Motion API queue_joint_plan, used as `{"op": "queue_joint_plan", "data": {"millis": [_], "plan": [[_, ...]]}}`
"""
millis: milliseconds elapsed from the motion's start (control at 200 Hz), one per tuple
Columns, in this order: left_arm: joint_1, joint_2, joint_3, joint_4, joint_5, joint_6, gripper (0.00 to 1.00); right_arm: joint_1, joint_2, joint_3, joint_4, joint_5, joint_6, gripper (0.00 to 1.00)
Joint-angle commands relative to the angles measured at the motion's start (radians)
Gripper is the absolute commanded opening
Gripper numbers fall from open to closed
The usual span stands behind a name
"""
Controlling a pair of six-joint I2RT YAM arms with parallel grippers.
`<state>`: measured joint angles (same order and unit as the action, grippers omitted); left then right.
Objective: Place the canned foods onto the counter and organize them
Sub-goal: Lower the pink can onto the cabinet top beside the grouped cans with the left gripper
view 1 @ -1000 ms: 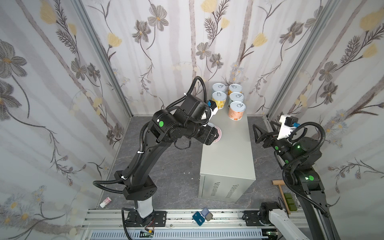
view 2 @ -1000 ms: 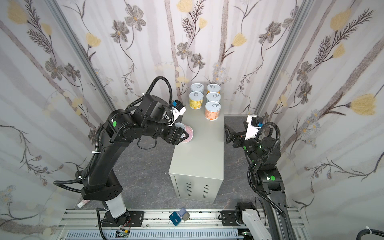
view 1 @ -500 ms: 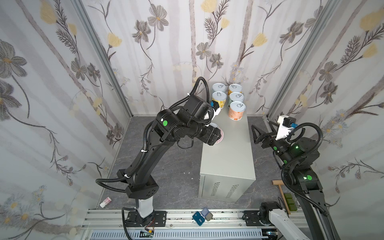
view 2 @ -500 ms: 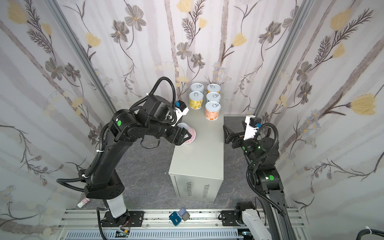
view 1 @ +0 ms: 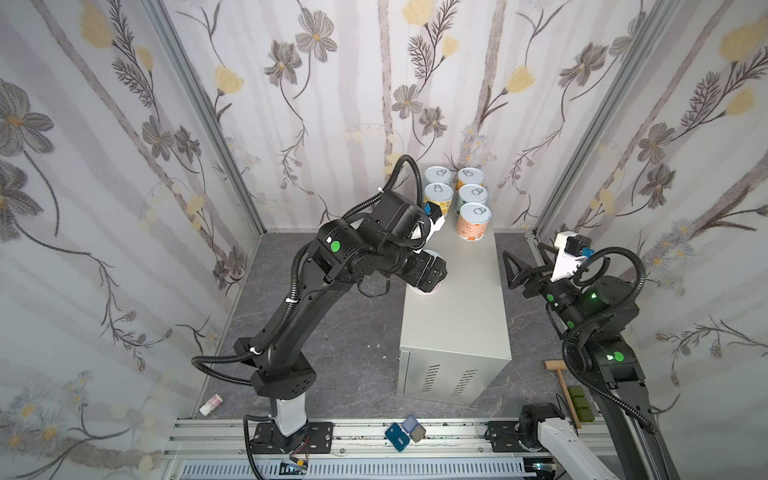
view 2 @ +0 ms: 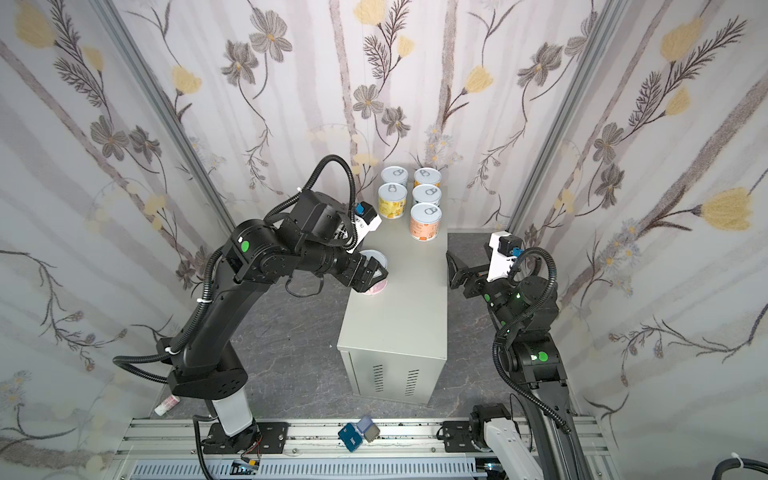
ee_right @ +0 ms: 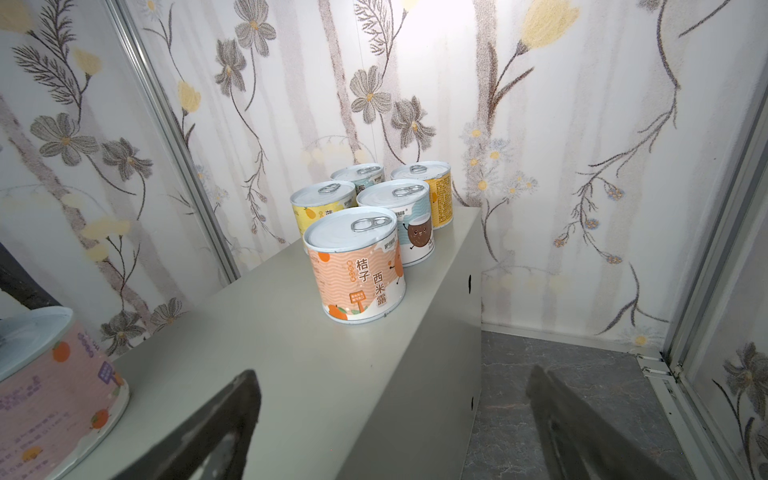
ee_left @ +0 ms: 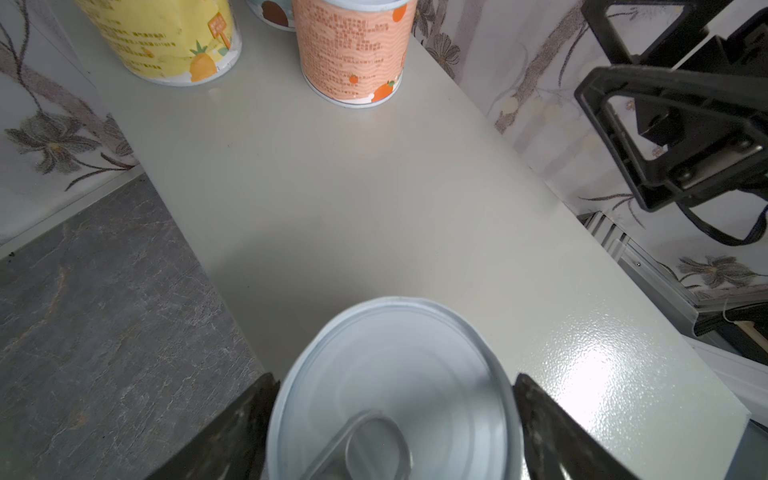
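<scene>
Now my left gripper (view 2: pixel 375 274) has set the pink can (ee_right: pixel 54 386) down on the counter (ee_right: pixel 291 353), well apart from the salmon can (ee_right: pixel 359 270); its jaws flank it, pinching or freed I cannot tell. With all six up, only tidying remains, I judge; my right gripper (ee_right: pixel 392 374) waits spread wide.

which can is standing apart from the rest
The pink-labelled can, alone at the edge of the counter on the left arm's side, between the fingers of the left pincer. The other five cans huddle together at the far end by the wall.
</scene>
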<state>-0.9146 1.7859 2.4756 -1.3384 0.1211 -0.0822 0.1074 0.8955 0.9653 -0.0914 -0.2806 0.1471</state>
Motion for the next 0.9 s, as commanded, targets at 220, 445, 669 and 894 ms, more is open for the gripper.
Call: {"op": "queue_joint_plan", "data": {"millis": [220,445,669,894], "plan": [[0.000,-0.310,-0.454,0.333,0.007,0.008,0.90,0.000,0.022,0.015,0.021,0.021,-0.020,1.00],[0.000,-0.380,-0.608,0.425,-0.008,0.022,0.86,0.002,0.040,0.044,0.013,0.021,-0.020,1.00],[0.008,-0.393,-0.663,0.507,0.000,0.037,0.83,0.004,0.045,0.062,0.002,0.019,-0.018,1.00],[0.032,-0.366,-0.672,0.564,0.008,0.036,0.76,0.008,0.046,0.069,-0.006,0.024,-0.022,1.00]]}}
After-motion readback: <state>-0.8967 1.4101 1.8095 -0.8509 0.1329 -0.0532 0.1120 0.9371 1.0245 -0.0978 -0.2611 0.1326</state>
